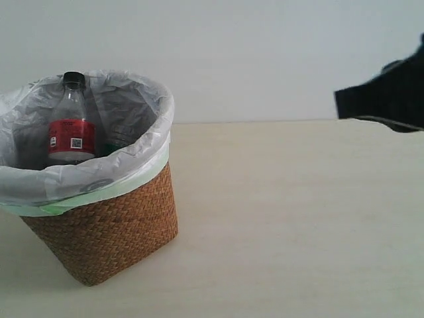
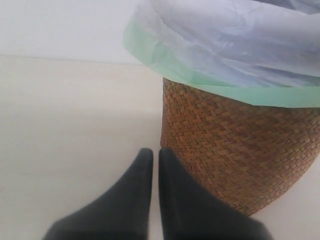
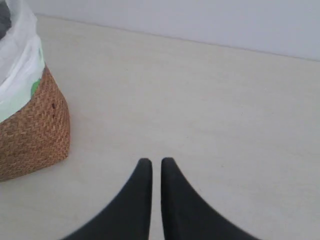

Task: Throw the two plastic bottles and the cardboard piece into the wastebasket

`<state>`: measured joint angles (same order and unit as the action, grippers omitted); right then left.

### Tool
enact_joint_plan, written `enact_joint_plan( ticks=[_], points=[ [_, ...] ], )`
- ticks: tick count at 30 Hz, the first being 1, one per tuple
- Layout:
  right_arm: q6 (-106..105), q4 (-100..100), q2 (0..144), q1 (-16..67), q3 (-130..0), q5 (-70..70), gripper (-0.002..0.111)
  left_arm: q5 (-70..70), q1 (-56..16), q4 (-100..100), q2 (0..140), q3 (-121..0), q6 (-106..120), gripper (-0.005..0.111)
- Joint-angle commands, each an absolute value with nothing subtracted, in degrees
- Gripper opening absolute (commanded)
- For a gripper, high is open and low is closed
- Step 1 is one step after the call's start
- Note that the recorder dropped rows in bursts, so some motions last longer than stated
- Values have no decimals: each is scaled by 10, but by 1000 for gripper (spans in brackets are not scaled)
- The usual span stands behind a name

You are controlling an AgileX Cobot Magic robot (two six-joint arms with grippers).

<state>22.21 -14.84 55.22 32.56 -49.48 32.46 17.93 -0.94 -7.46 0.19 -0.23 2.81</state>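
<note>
In the exterior view we see the basket (image 1: 112, 225) standing on the left of the pale table (image 1: 298, 218), with a white bag (image 1: 79, 182) folded over its rim. The red-label bottle (image 1: 69, 126) stands upright inside, its black cap just above the rim. A second clear bottle partly shows beside it in there. A dark part of the right arm (image 1: 391, 96) juts in at the right edge, above the table and well apart from the basket.

In the left wrist view we find the left gripper (image 2: 151, 152) with its jaws drawn almost together, only a thin slit between them and nothing in it. Its tips are well short of the basket's woven wall; they do not touch it.

In the right wrist view the right gripper (image 3: 152, 162) has its jaws likewise nearly together and grips nothing. It is over bare table, with the basket off to one side, apart from the tips.
</note>
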Motion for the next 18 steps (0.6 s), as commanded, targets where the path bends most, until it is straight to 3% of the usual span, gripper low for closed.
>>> enact_joint_plan(
  ticks=[1,8,18],
  points=[
    [239,-146,423,326,-424,324,3,177,-9,-73,0,0,25,4],
    [250,-145,273,326,-418,392,3,177,-9,-73,0,0,25,4],
    [247,-159,224,326,-418,391,3,177,-9,-73,0,0,25,4]
  ],
)
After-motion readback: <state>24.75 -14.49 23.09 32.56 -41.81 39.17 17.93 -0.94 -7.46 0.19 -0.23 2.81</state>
